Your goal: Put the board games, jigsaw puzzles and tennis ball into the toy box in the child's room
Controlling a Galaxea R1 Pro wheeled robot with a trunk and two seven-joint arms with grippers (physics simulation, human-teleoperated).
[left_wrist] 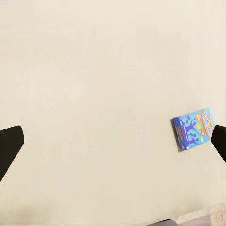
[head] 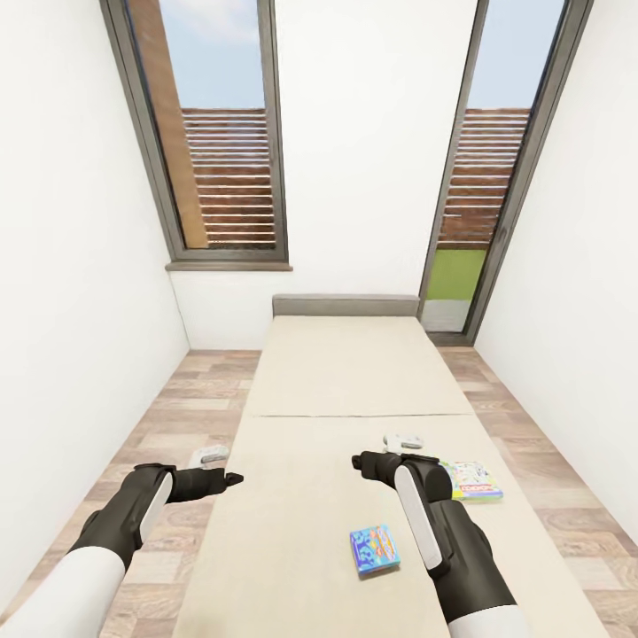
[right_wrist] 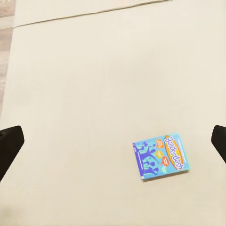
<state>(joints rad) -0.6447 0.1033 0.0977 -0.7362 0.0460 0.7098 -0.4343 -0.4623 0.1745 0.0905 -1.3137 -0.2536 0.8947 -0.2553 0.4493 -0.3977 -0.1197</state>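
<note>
Two flat board game boxes on beige mattress of bed (head: 354, 372): nearest, blue one (head: 374, 549) lettered "Balderdash"; beyond right gripper (head: 403, 441), green-and-white one (head: 474, 479), lettering unreadable. Left gripper (head: 209, 455) level with right; both spread open, holding nothing. Farthest, grey headboard (head: 346, 306).

This is a bedroom in a home. A long beige bed (head: 354, 425) with a grey headboard (head: 346, 306) stands between white walls (head: 80, 266) on a wooden floor (head: 186, 416). Two tall windows (head: 221, 142) look outside. Two bright board games (head: 375, 549) lie on the bed.
</note>
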